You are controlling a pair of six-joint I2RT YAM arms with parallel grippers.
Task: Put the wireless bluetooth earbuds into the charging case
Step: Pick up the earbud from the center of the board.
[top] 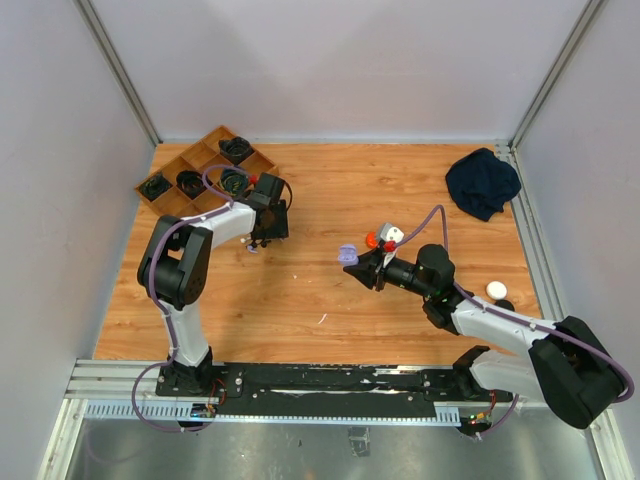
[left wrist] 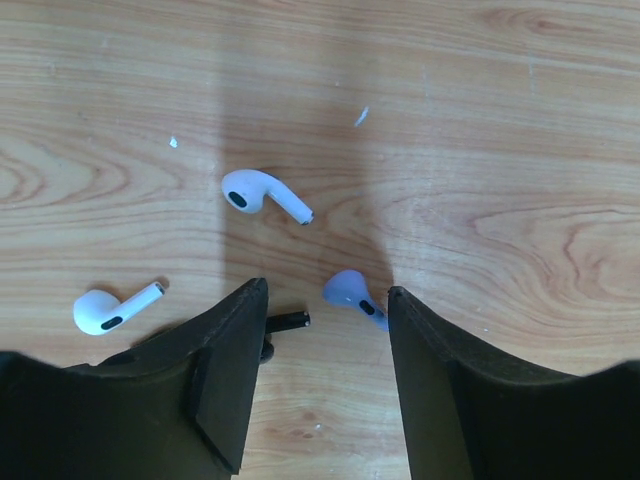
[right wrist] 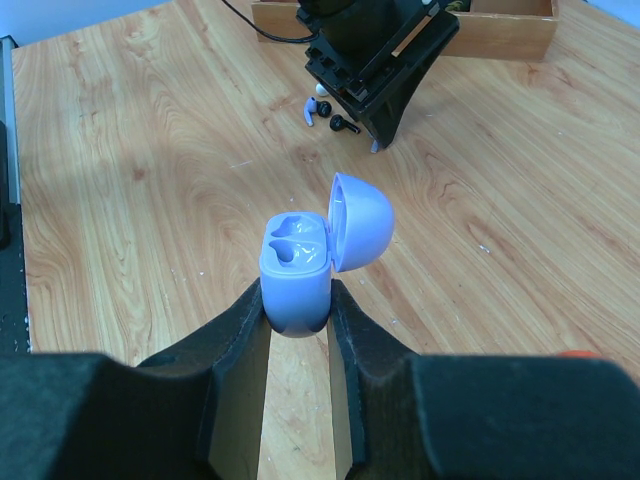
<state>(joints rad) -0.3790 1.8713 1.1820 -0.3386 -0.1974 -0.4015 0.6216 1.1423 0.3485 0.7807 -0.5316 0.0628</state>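
Several earbuds lie on the wood under my left gripper (left wrist: 326,288): two white earbuds (left wrist: 265,193) (left wrist: 112,308), a lavender earbud (left wrist: 352,297) close to the right fingertip, and a black earbud (left wrist: 290,321) half hidden behind the left finger. That gripper is open and holds nothing. My right gripper (right wrist: 297,292) is shut on the lavender charging case (right wrist: 295,262), held upright above the table with its lid swung open and both sockets empty. From above, the case (top: 347,254) is at mid-table and the left gripper (top: 260,240) is further left.
A wooden compartment tray (top: 172,205) with dark items stands at the back left, right behind the left arm. A dark cloth (top: 482,182) lies at the back right. A round white case (top: 496,289) and small orange and white pieces (top: 380,240) sit near the right arm.
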